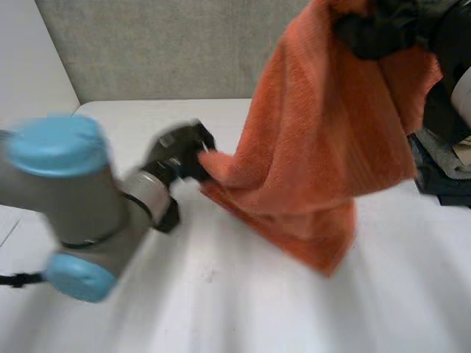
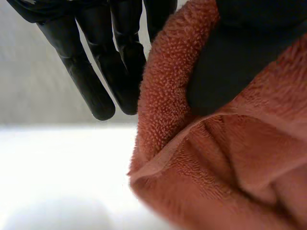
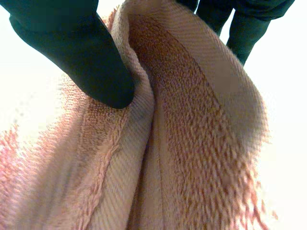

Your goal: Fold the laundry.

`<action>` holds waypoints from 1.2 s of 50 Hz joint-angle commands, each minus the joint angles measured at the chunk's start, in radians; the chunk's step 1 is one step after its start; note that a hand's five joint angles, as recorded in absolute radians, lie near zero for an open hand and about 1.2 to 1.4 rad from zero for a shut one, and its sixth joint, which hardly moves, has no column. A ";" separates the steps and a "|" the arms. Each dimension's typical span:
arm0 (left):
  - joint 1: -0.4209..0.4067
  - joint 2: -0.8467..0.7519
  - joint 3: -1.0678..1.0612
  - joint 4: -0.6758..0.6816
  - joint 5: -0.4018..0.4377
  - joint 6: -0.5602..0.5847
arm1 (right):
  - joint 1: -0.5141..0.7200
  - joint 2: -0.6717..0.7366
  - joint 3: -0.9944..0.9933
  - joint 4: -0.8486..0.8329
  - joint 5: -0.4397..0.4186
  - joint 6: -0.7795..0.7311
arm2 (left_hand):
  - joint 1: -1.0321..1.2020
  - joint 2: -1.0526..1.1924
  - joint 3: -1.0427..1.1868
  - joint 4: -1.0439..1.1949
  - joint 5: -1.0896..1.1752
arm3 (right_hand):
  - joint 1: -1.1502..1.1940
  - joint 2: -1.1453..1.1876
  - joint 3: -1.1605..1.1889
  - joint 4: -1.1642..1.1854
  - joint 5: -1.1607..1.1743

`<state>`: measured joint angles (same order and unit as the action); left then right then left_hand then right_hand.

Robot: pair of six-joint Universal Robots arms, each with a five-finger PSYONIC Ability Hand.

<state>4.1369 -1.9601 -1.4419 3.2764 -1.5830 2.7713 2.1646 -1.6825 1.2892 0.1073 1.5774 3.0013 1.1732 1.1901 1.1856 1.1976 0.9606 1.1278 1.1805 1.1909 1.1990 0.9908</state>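
Observation:
An orange towel (image 1: pixel 324 147) hangs from my right hand (image 1: pixel 383 29), which holds it high over the table's far right; its lower end hangs in the air above the white table (image 1: pixel 221 309). My left hand (image 1: pixel 184 151) is at the towel's lower left edge, well above the table. In the left wrist view the thumb (image 2: pixel 225 62) presses the towel (image 2: pixel 216 167) while the fingers (image 2: pixel 110 72) reach along behind its edge, pinching it. The right wrist view has my right hand's thumb (image 3: pixel 81 57) on one side of the bunched towel (image 3: pixel 182 134) and its fingers (image 3: pixel 240 24) on the other.
A pile of dark and grey laundry (image 1: pixel 441 169) lies at the table's right edge, behind the hanging towel. A grey wall (image 1: pixel 169 51) closes off the back of the table. My left arm (image 1: pixel 73 206) crosses the near left of the table.

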 commanded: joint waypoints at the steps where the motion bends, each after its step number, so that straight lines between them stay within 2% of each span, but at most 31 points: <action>1: 0.105 0.316 -0.113 0.039 0.095 0.039 | -0.147 0.079 -0.027 -0.012 -0.053 -0.004 | 0.223 0.206 0.211 0.199 0.261 | 0.269 0.216 0.205 0.197 0.231; 4: 0.103 0.336 -0.138 0.032 0.123 0.063 | -0.175 0.158 -0.019 -0.017 -0.063 -0.007 | 0.223 0.206 0.211 0.199 0.261 | 0.269 0.216 0.205 0.197 0.231; 7: 0.080 0.290 -0.161 0.034 0.120 0.102 | -0.184 0.266 -0.014 -0.028 -0.057 -0.013 | 0.223 0.206 0.211 0.199 0.261 | 0.269 0.216 0.205 0.197 0.231; 14: -0.006 0.002 -0.077 0.035 0.057 0.232 | -0.190 0.572 -0.045 -0.093 0.009 -0.068 | 0.223 0.206 0.211 0.199 0.261 | 0.269 0.216 0.205 0.197 0.231; 18: -0.049 -0.192 0.055 -0.021 0.029 0.269 | -0.186 0.743 -0.094 -0.167 0.070 -0.090 | 0.200 0.183 0.188 0.176 0.238 | 0.269 0.216 0.205 0.197 0.231; 20: -0.056 -0.238 0.099 -0.055 0.031 0.269 | -0.178 0.790 -0.113 -0.193 0.090 -0.088 | 0.019 0.002 0.006 -0.006 0.057 | 0.269 0.216 0.205 0.197 0.231; 21: -0.064 -0.272 0.142 -0.095 0.034 0.269 | -0.174 0.828 -0.134 -0.221 0.111 -0.084 | -0.218 -0.234 -0.230 -0.242 -0.179 | 0.269 0.216 0.205 0.197 0.231; 23: -0.070 -0.286 0.178 -0.133 0.031 0.269 | -0.169 0.857 -0.155 -0.250 0.134 -0.082 | -0.454 -0.470 -0.466 -0.478 -0.415 | 0.269 0.216 0.205 0.197 0.231; 24: -0.072 -0.287 0.205 -0.162 0.026 0.271 | -0.167 0.875 -0.175 -0.268 0.159 -0.079 | -0.658 -0.675 -0.671 -0.683 -0.620 | 0.187 0.134 0.124 0.115 0.149; 25: -0.070 -0.283 0.218 -0.176 0.021 0.269 | -0.166 0.880 -0.182 -0.276 0.170 -0.078 | -0.721 -0.738 -0.734 -0.746 -0.683 | -0.009 -0.062 -0.072 -0.080 -0.046; 26: -0.069 -0.273 0.225 -0.188 0.015 0.269 | -0.163 0.880 -0.186 -0.284 0.185 -0.081 | -0.768 -0.785 -0.781 -0.793 -0.730 | -0.371 -0.424 -0.434 -0.442 -0.409; 28: -0.058 -0.223 0.230 -0.210 -0.008 0.268 | -0.152 0.874 -0.206 -0.294 0.220 -0.087 | -0.891 -0.908 -0.904 -0.916 -0.853 | -0.883 -0.935 -0.946 -0.954 -0.920; 29: -0.050 -0.200 0.226 -0.215 -0.014 0.268 | -0.149 0.867 -0.208 -0.294 0.231 -0.090 | -0.927 -0.944 -0.939 -0.951 -0.889 | -0.953 -1.006 -1.016 -1.024 -0.991; 33: -0.004 -0.065 0.163 -0.216 -0.031 0.264 | -0.141 0.796 -0.202 -0.288 0.250 -0.136 | -0.999 -1.016 -1.011 -1.023 -0.961 | -0.953 -1.006 -1.016 -1.024 -0.991; 38: 0.069 0.107 0.058 -0.205 -0.008 0.272 | -0.149 0.661 -0.157 -0.256 0.196 -0.238 | -0.999 -1.016 -1.011 -1.023 -0.961 | -0.953 -1.006 -1.016 -1.024 -0.991; 42: 0.167 0.242 -0.041 -0.230 0.072 0.289 | -0.157 0.545 -0.097 -0.192 0.125 -0.333 | -0.999 -1.016 -1.011 -1.023 -0.961 | -0.953 -1.006 -1.016 -1.024 -0.991; 46: 0.258 0.306 -0.112 -0.285 0.162 0.313 | -0.172 0.417 -0.010 -0.047 0.055 -0.442 | -0.980 -0.997 -0.993 -1.005 -0.942 | -0.953 -1.006 -1.016 -1.024 -0.991; 51: 0.347 0.314 -0.169 -0.313 0.261 0.353 | -0.187 0.337 0.082 0.109 0.012 -0.467 | -0.963 -0.980 -0.975 -0.987 -0.925 | -0.939 -0.992 -1.002 -1.010 -0.977; 54: 0.394 0.270 -0.172 -0.307 0.327 0.386 | -0.192 0.305 0.162 0.190 -0.025 -0.438 | -0.939 -0.956 -0.952 -0.964 -0.901 | -0.818 -0.871 -0.882 -0.890 -0.856; 60: 0.430 0.133 -0.120 -0.320 0.402 0.435 | -0.195 0.288 0.326 0.196 -0.137 -0.369 | -0.816 -0.833 -0.829 -0.841 -0.778 | -0.730 -0.783 -0.793 -0.801 -0.768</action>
<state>4.5382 -1.7111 -1.6058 2.9646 -1.2419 3.1664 1.9715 -1.3830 1.4786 0.2887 1.5264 2.5697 0.2240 0.2351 0.2341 0.2340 0.0678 0.3098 0.3187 0.3209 0.3193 0.1501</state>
